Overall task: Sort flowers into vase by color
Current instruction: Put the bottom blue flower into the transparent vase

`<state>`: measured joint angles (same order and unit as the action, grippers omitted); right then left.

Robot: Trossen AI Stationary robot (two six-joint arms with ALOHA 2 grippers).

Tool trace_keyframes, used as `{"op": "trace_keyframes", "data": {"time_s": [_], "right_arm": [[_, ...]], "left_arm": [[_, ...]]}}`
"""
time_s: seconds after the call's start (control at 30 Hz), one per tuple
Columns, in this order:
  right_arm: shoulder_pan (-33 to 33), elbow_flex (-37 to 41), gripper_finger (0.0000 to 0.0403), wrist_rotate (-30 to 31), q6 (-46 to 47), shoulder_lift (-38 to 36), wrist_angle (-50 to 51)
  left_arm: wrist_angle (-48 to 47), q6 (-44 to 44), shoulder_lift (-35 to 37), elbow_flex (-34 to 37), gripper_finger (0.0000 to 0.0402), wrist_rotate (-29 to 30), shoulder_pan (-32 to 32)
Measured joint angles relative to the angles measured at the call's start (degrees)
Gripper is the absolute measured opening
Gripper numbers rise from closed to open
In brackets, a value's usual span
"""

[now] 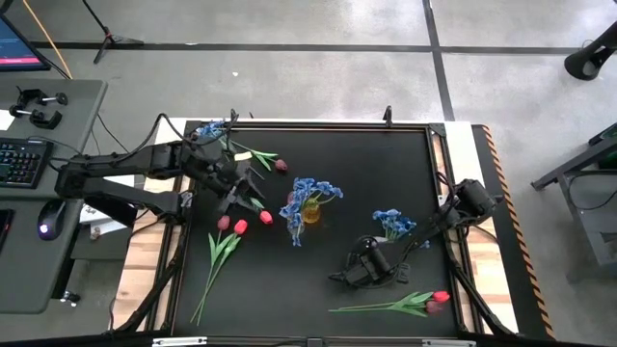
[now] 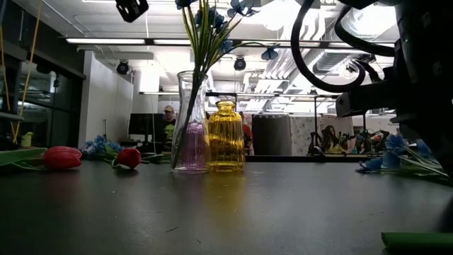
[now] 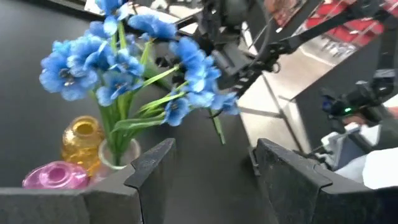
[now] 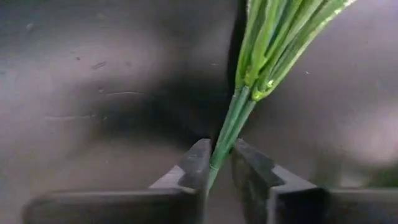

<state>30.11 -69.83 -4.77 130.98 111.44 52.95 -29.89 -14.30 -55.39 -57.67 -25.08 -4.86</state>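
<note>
A bunch of blue flowers (image 1: 393, 224) lies on the black table, and my right gripper (image 4: 219, 155) is shut on its green stems. A clear vase (image 2: 191, 127) at the table's middle holds more blue flowers (image 3: 124, 59). A yellow vase (image 3: 82, 140) and a pink vase (image 3: 55, 175) stand beside it. My left gripper (image 3: 214, 155) hovers open to the left of the vases, holding nothing. Red tulips (image 1: 231, 226) lie at the left and a maroon tulip (image 1: 281, 165) lies farther back. My right gripper pinches the bundled green stems (image 4: 225, 140) of the blue bunch between its two fingers, near the stems' free end. The fingers come from above, pointing down, and lie across the stems. The blossoms (image 1: 395, 222) rest on the table beyond the gripper.
Another blue bunch (image 1: 212, 128) lies at the far left corner. A red tulip (image 1: 441, 298) with a long stem lies near the front right edge. A desk with a keyboard (image 1: 21, 162) stands left of the table. A person sits in the room behind.
</note>
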Motion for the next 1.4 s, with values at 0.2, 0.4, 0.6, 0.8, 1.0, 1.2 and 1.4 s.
{"op": "trace_keyframes", "data": {"time_s": [0.2,0.4,0.6,0.8,1.0,1.2,1.4], "right_arm": [[0.79,-3.48,0.0007,13.29,-2.61,-2.48,5.97],[0.95,-10.01,0.0002,43.02,-12.12,-9.91,10.10],[-1.85,-17.56,0.0001,61.17,-39.09,-12.29,4.98],[-5.83,-23.98,0.0001,69.27,-81.29,-12.22,-12.16],[-10.39,-29.79,0.0000,70.16,-99.81,-12.27,-17.99],[-16.01,-26.55,0.0000,53.14,-112.28,-11.73,-40.93],[-19.58,-23.47,0.0000,37.99,-125.36,-6.41,-68.28]], "left_arm": [[0.31,-0.66,4.39,-2.14,0.0213,-0.02,-0.41],[0.76,-0.68,7.59,-6.21,0.0213,4.96,-1.81],[1.61,-4.52,9.89,-6.60,0.0213,7.45,-1.92],[1.52,-7.25,11.79,-6.60,0.0213,7.55,-1.92],[1.46,-8.11,13.18,-6.60,0.0213,7.80,-1.92],[-1.11,-8.09,13.63,-6.60,0.0213,7.78,-1.90],[-5.77,-8.15,16.26,-6.58,0.0213,7.18,-1.81]]}}
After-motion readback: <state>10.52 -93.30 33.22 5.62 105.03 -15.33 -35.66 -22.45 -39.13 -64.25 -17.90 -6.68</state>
